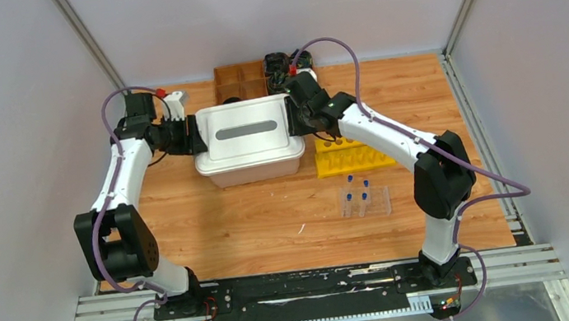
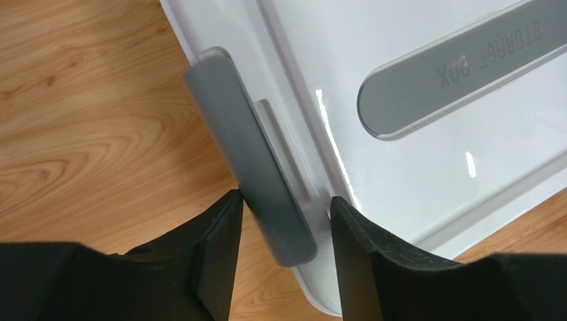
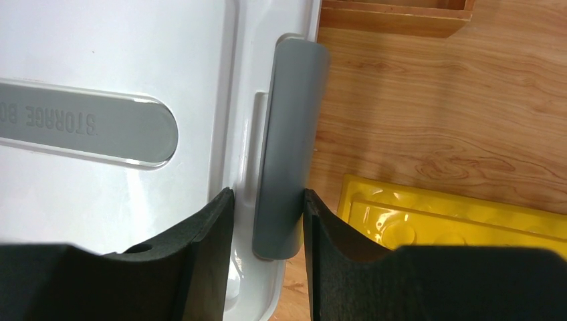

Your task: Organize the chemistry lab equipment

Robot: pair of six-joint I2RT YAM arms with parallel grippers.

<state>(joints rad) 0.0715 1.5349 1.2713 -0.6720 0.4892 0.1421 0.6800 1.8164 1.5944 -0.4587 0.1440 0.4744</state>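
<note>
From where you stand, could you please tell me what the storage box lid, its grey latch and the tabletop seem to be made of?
storage box lid: glossy white plastic, judging by sharp highlights and moulded lettering.
grey latch: probably plastic, satin finish, soft even sheen.
tabletop: wood or wood-look laminate; grain and knots show.

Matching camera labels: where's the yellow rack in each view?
Top external: yellow rack just right of the white storage box.
Left wrist: not in view.
Right wrist: lower right, past the grey latch.
Shared landmark: the box's grey lid plate, seen in all three.
</note>
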